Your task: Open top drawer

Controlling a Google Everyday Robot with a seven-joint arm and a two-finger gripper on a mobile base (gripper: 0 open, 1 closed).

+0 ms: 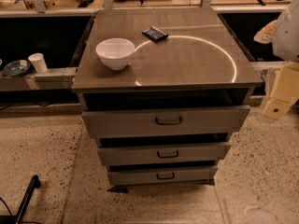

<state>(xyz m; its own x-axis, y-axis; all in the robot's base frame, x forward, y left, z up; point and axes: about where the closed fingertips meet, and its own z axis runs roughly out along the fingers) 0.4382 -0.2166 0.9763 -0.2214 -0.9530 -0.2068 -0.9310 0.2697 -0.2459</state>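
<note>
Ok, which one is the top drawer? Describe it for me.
Find the grey cabinet with the white bowl on it. The top drawer sits directly under its top; the end effector hovers beside it at the view's right edge. It is wider and taller than the two drawers below.

Nothing legible anywhere in view. On the small dark packet (155, 33) lying on the worktop (196, 64), only pale marks too blurred to read. On the white bowl (115, 52), the paper cup (37, 62) and the front of the top drawer (140, 121), plain surfaces with no readable lettering. At the right edge, near that drawer's right end, the pale yellow end effector (277, 105), bearing 1 dark dot and no readable label.
</note>
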